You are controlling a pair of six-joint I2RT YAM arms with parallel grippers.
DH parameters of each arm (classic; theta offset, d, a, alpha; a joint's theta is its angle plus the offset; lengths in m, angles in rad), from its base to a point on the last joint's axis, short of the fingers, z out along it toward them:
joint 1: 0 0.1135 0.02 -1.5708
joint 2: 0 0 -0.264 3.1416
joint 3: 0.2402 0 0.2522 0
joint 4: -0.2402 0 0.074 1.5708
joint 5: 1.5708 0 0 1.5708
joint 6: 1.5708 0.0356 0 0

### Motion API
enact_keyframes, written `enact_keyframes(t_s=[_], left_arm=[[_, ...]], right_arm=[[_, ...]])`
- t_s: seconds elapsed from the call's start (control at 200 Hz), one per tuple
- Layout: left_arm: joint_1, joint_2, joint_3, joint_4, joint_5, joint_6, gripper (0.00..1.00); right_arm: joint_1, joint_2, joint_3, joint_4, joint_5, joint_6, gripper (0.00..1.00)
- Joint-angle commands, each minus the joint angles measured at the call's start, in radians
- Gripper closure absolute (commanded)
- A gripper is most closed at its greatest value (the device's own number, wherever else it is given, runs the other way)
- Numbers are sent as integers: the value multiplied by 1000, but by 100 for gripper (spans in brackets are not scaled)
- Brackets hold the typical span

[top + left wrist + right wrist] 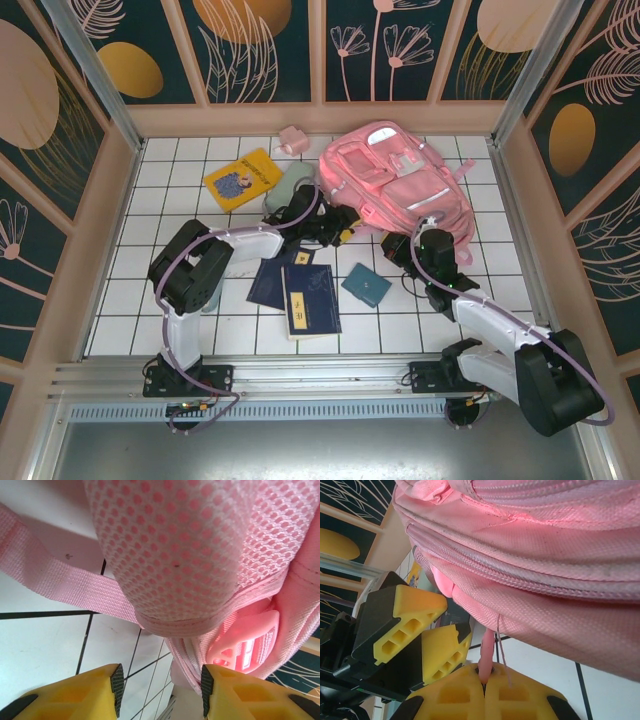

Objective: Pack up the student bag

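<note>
The right hand [485,680] pinches a pink pull [488,650] of the bag [400,185]. The left hand [160,690] is open by its strap [190,555].

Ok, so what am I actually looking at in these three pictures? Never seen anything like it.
These are two robot arms bolted to a white tiled table. One picture looks down from above; the other two come from a camera on each wrist. On the table lie a pink student bag, a yellow book, blue books, a teal notebook and a pale-green case. The left hand is open, facing the bag's mesh padding. The right hand is shut on a thin pink tab of the bag.
</note>
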Motion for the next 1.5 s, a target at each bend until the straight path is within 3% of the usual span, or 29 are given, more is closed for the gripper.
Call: enact_keyframes(t_s=[0.0,0.235,0.575,0.826,1.226,1.331,1.436,1.496], left_arm=[[-7,-11,35,43,3,-11,52],[-15,72,127,49,16,-19,56],[-14,133,197,7,-6,22,100],[6,131,168,-13,-27,40,100],[25,113,120,-37,-55,75,100],[25,114,119,-26,-51,72,100],[23,113,129,-15,-35,76,100],[24,110,134,-13,-27,78,100]], right_arm=[[-4,-4,-7,130,-52,21,100],[-4,-24,-26,137,-77,28,100],[-5,-58,14,-48,-42,-62,100],[-2,-118,54,-285,109,-151,100],[-3,-209,62,-455,246,-150,100],[-6,-208,53,-433,208,-165,100],[0,-159,53,-376,48,-176,100],[12,-108,68,-366,-15,-184,91]])
